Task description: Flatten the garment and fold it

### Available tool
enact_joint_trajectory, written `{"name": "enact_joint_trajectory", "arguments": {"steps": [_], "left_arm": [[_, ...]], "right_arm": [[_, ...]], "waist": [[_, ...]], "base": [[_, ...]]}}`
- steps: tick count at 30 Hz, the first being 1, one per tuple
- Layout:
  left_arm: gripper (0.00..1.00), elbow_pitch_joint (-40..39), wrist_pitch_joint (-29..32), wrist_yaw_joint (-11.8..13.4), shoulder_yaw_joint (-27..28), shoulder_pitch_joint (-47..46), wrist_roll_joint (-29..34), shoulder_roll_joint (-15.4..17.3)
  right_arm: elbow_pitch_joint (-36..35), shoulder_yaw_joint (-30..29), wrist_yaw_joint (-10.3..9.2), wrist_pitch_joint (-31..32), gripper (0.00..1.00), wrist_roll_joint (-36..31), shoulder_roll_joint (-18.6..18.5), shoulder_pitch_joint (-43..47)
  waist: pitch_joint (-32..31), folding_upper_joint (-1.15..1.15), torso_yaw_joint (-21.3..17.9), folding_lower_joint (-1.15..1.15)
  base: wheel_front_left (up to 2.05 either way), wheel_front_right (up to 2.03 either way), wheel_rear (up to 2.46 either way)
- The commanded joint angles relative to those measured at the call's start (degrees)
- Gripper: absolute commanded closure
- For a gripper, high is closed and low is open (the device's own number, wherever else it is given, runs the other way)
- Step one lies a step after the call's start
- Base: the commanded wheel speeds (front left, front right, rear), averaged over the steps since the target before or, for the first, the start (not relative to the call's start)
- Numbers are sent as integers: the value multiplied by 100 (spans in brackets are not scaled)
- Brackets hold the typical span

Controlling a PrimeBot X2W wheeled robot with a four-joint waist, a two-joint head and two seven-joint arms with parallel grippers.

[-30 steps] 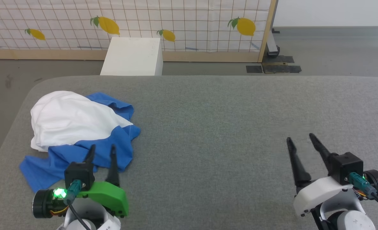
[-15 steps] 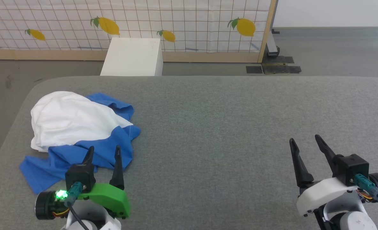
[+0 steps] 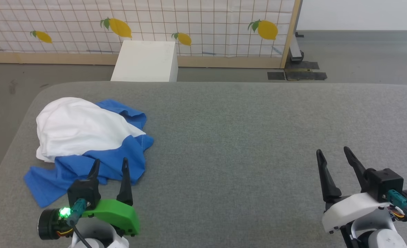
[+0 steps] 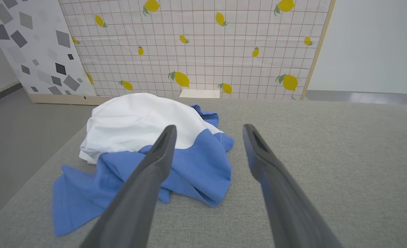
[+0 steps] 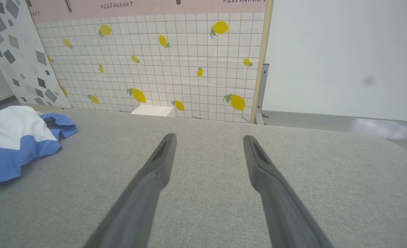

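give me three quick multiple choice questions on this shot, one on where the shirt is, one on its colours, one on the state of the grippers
1. Where on the grey fabric-covered table does the crumpled white-and-blue T-shirt lie?
A. in the middle
B. at the robot's left, just beyond the left gripper
C. at the right edge

2. Which colours does the shirt show?
A. white and royal blue
B. red and black
C. green all over

3. How do the left gripper and the right gripper stand?
A. both shut on the shirt
B. left shut, right open
C. both open

Answers:
1 B, the bunched cloth sits at the table's left end, ahead of the left fingers.
2 A, a white body lies over blue folds.
3 C, each pair of dark fingers is spread with a clear gap in its wrist view.
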Motion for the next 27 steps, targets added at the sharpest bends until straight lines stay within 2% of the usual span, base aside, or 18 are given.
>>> {"name": "enact_joint_trajectory", "arguments": {"steps": [1, 8, 27], "left_arm": [[0, 17, -61, 41, 7, 44, -88, 12], [0, 41, -143, 90, 30, 73, -167, 37], [0, 122, -371, 240, 45, 228, -416, 100]], "right_arm": [[43, -26, -2, -75, 0, 61, 0, 101], [109, -51, -3, -157, 0, 116, 1, 106], [380, -27, -4, -393, 0, 372, 1, 168]], "waist": [[3, 10, 36, 0], [18, 12, 247, 0], [-14, 18, 1207, 0]], "base": [[0, 0, 0], [0, 0, 0], [0, 0, 0]]}}
